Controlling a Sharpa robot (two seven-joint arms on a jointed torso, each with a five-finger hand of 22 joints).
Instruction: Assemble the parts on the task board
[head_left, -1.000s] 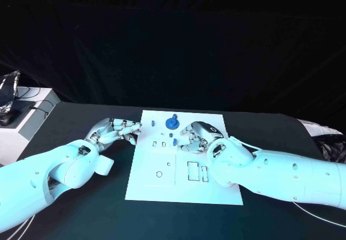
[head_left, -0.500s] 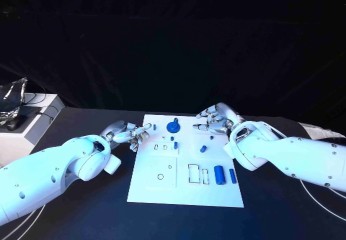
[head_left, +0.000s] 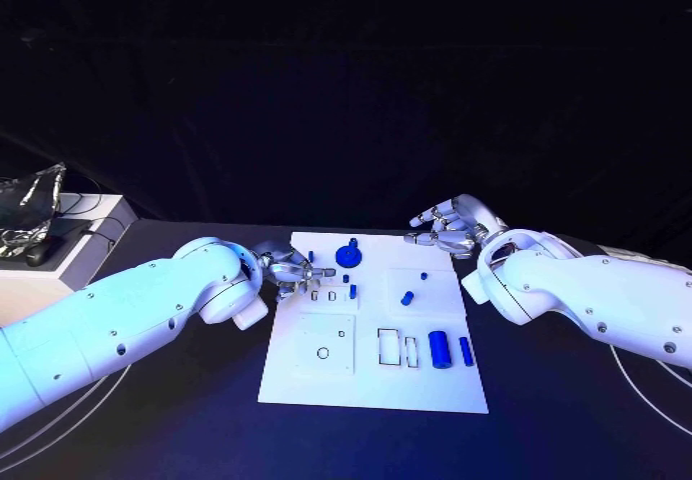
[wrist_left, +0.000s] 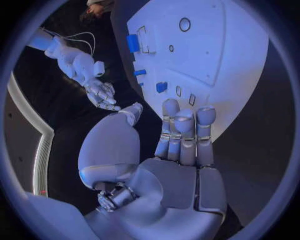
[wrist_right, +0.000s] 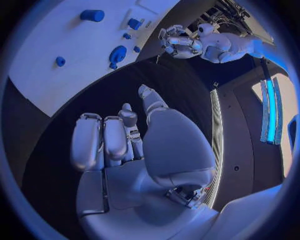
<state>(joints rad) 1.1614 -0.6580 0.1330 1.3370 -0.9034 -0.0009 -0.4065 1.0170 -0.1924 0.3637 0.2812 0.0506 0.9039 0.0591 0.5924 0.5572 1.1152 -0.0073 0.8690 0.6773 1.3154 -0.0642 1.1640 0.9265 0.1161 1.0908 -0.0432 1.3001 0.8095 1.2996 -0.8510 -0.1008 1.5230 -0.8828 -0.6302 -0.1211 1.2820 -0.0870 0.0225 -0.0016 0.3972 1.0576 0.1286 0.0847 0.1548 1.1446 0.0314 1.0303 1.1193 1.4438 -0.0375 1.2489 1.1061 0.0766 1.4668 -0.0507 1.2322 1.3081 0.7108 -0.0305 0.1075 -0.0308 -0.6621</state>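
left hand: sits at the left edge of the task board, palm over the edge, fingers loosely apart, holding nothing as far as I can see. Honestly the risk here is a finger sweeping the small slot pieces just beside it if it swings in low.

task board: white plate, middle of the black table, flat. A round blue knob part stands at the far edge, a short blue peg lies loose mid-board, and two blue cylinders lie side by side near the right edge. The loose ones look like they'd roll if nudged.

right hand: off the board's far right corner, above the table, fingers slightly apart, empty. Coming back in from there, it could clip the peg or grab at an angle, I'd guess.
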